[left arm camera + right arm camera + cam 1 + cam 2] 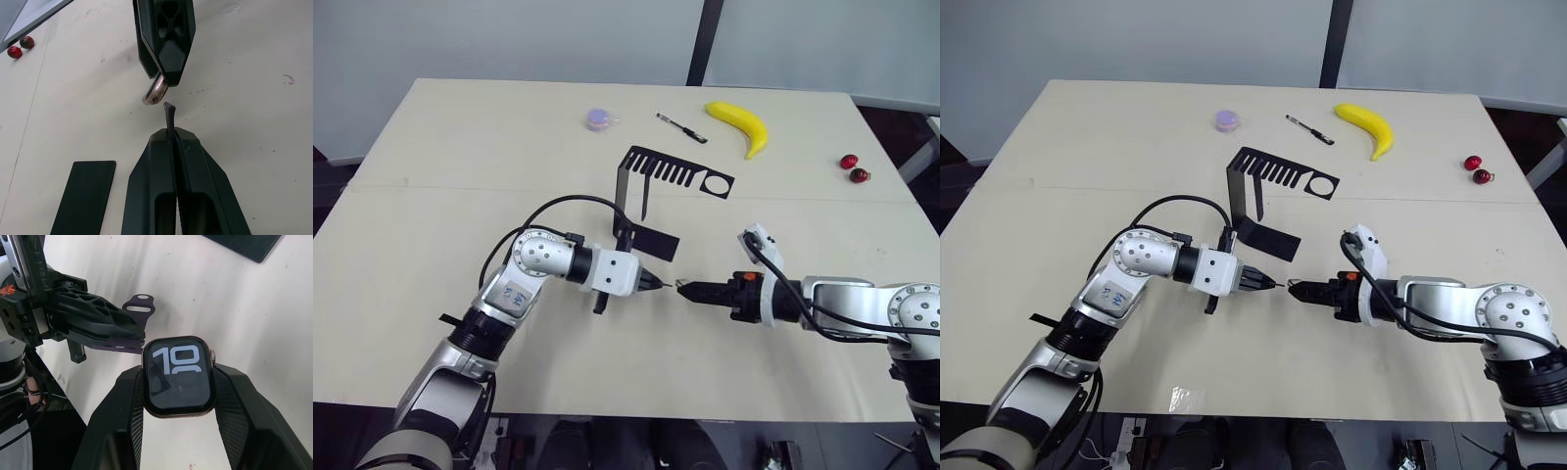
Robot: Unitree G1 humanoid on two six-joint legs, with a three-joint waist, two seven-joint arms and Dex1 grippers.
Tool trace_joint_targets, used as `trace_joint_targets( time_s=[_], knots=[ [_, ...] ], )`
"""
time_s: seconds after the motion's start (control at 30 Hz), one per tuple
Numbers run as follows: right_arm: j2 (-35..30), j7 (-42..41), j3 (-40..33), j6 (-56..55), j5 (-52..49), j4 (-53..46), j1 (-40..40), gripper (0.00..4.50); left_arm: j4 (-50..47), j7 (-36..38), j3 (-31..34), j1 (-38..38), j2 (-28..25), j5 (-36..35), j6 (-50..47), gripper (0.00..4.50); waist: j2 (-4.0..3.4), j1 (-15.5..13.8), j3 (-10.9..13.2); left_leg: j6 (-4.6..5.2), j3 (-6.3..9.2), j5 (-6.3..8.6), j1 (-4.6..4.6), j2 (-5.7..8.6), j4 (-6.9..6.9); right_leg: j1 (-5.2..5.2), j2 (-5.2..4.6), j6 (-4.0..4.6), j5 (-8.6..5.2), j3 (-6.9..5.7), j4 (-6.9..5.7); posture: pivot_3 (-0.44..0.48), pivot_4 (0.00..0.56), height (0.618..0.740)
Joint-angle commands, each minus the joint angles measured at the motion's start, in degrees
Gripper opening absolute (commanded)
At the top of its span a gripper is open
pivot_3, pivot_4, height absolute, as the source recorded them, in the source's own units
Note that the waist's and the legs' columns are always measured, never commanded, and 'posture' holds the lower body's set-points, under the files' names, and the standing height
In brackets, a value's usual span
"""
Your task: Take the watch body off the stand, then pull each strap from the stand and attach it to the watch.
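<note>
Right wrist view: watch body (178, 374) gripped in right end effector (178, 382).

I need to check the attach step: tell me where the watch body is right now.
The watch body is clamped in the right end effector above the table's near middle, almost touching the strap held by the left end effector.

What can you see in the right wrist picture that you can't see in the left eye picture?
The right wrist view gives the watch body's screen with its white digits, and the purple strap with its looped end in the left gripper. The left eye view adds the stand, banana, pen and cherries. In both, the right gripper meets the left one over the table.
</note>
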State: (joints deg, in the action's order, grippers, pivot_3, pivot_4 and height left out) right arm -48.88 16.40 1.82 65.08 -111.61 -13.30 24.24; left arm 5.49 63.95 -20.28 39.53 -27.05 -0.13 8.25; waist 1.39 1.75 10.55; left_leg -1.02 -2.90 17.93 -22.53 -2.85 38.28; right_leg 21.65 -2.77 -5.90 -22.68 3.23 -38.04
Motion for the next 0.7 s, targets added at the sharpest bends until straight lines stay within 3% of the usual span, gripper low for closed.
trace_joint_targets(
  time_s=[0.03, 0.7],
  knots=[
    [-1.0, -1.6, -1.3, 0.1, -1.4, -1.3, 0.5, 1.52, -0.5, -0.4, 0.5, 0.8, 0.4, -0.3, 0.5, 0.0, 0.0, 0.0, 0.0, 0.0, 0.0, 0.0, 0.0, 0.0, 0.0, 0.0, 0.0, 0.0, 0.0, 0.0, 0.0, 0.0, 0.15, 0.74],
    [-1.5, -2.1, -0.7, 0.2, -1.4, -2.0, 0.6, 1.52, -0.3, -0.4, 0.5, 1.2, 1.0, -0.3, 0.6, 0.0, 0.0, 0.0, 0.0, 0.0, 0.0, 0.0, 0.0, 0.0, 0.01, 0.0, 0.0, 0.0, 0.0, 0.0, -0.02, 0.0, 0.15, 0.74]
  ],
)
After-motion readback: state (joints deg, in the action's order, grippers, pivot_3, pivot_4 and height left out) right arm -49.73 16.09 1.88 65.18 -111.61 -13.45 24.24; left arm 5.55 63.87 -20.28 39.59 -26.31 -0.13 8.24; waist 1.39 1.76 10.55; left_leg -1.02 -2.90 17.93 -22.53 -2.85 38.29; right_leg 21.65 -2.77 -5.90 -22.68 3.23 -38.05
